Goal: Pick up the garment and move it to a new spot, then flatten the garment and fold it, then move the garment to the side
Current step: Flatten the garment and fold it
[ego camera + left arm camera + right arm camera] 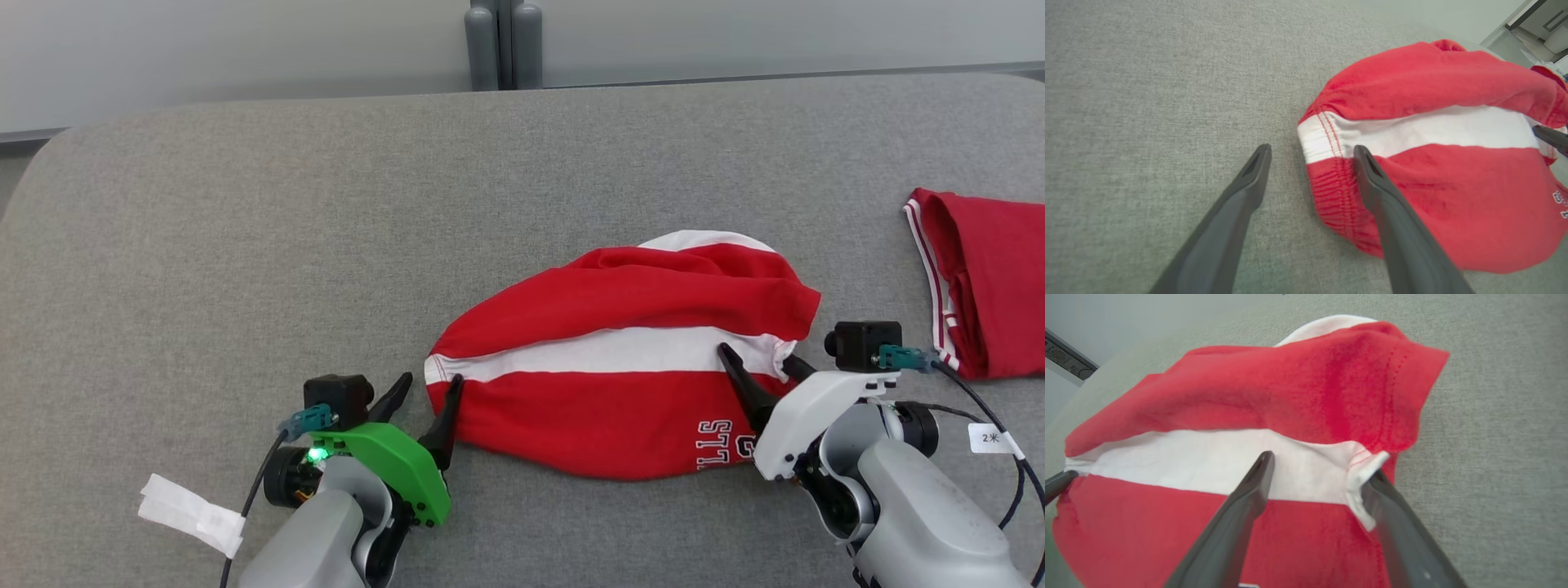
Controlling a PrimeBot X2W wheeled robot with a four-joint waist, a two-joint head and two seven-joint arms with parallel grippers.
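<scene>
Garment (pixel 620 359): red knit with a broad white band along its length and white lettering near the lower right edge. It lies bunched in a rounded oval heap at the centre-right of the bench (pixel 245 245), top layer folded over in soft creases. Left end shows a gathered, stitched hem (pixel 1331 179); right end comes to a loose white corner (pixel 1367 465). Left pincer (pixel 431 380) open at the left end: one finger over the hem, the other over bare bench, nothing gripped (pixel 1312 147). Right pincer (pixel 755 355) open at the right end, fingers either side of the white corner, which drapes against one finger (pixel 1322 463); cannot tell whether they press on the cloth. Second red garment (pixel 988 286) with thin white edge stripes lies at the right edge of the bench, apart from the first and just beyond the right wrist. Paper tag (pixel 192 514) on the left arm's cable, small label (pixel 989 438) on the right arm's cable. Bench top is grey woven fabric, matte, with a rounded far-left corner. Behind it a pale wall (pixel 204 49) and grey upright posts (pixel 504 45).
</scene>
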